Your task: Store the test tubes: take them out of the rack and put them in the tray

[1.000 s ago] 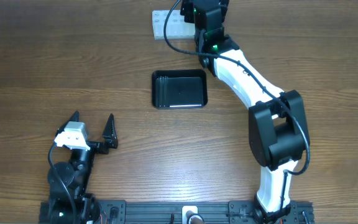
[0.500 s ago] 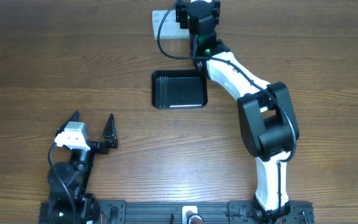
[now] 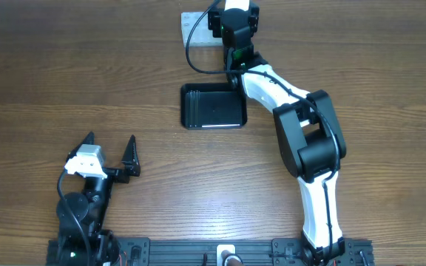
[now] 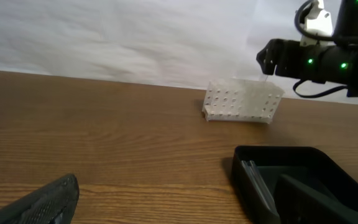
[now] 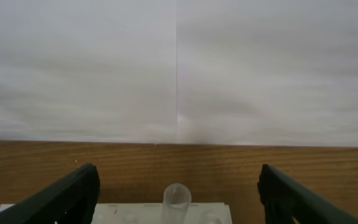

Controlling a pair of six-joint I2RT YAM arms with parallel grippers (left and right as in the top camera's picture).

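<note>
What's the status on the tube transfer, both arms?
Right gripper open over the rack, fingers wide either side of a test tube. Left gripper open, near its base. Nothing between rack and tray.

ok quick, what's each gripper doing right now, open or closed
Left gripper: open, holding nothing.
Right gripper: open above the rack, with a test tube between its fingers, not gripped.
</note>
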